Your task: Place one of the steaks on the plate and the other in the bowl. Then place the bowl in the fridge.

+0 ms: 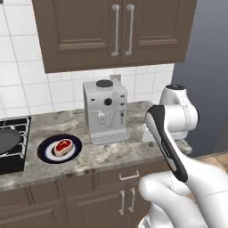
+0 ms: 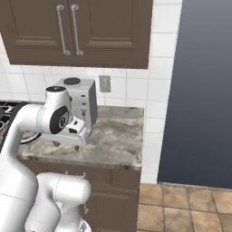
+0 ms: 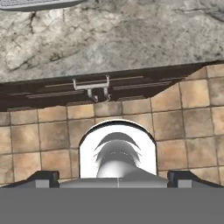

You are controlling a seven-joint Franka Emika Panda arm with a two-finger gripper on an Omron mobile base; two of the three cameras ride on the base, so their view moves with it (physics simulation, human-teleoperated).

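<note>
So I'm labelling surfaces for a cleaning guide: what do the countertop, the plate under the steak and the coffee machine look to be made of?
Countertop: mottled grey-brown veining suggests polished stone, perhaps granite. Plate: smooth, with a wide dark rim and a pale centre; likely glazed ceramic, though that is uncertain. It holds a steak. Coffee machine: flat pale-grey panels with dark knobs; probably matte plastic or brushed metal.

A home kitchen: brown wall cabinets (image 1: 116, 31) over white tiles (image 1: 18, 71), a marble-look bench (image 1: 89, 153) carrying a coffee machine (image 1: 106, 111), a stove (image 1: 13, 142) alongside.

The white arm (image 2: 27, 131) fills the left of the frame, its hand beside the coffee machine (image 2: 81, 102) on the counter (image 2: 115, 140).
</note>
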